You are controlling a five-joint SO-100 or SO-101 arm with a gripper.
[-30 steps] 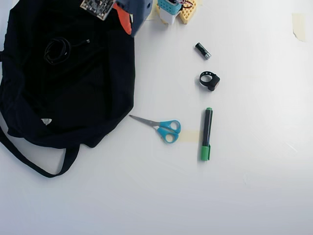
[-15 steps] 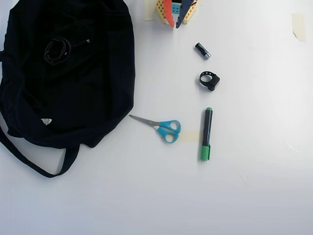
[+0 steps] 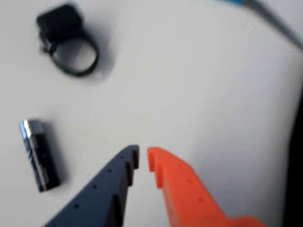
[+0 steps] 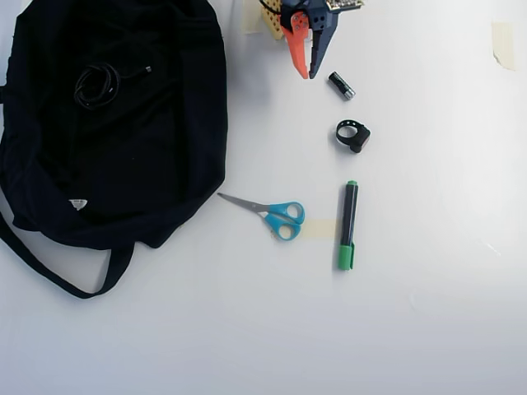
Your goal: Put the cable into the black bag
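Note:
In the overhead view the cable [image 4: 96, 85] lies as a small black coil on the upper left of the black bag [image 4: 156, 156], its plug end pointing right. The bag spreads flat over the left of the table, a strap looping out at the bottom left. My gripper [image 4: 308, 76] reaches down from the top edge, well right of the bag and just left of a small black cylinder [image 4: 342, 85]. In the wrist view the gripper [image 3: 143, 158] shows its dark blue and orange fingers nearly touching, with nothing between them. The cable does not show there.
A black ring strap with a block [image 4: 352, 136] [image 3: 69, 43], a green marker [image 4: 348, 225] and blue-handled scissors [image 4: 276, 216] lie right of the bag. The wrist view shows the cylinder [image 3: 40, 156] at left and the bag's edge [image 3: 297, 170] at far right. Tape [image 4: 502, 43] marks the right edge.
The arm left the bag's top, swung right along the top edge, and now reaches down beside the small cylinder. The cable stays lying on the bag.

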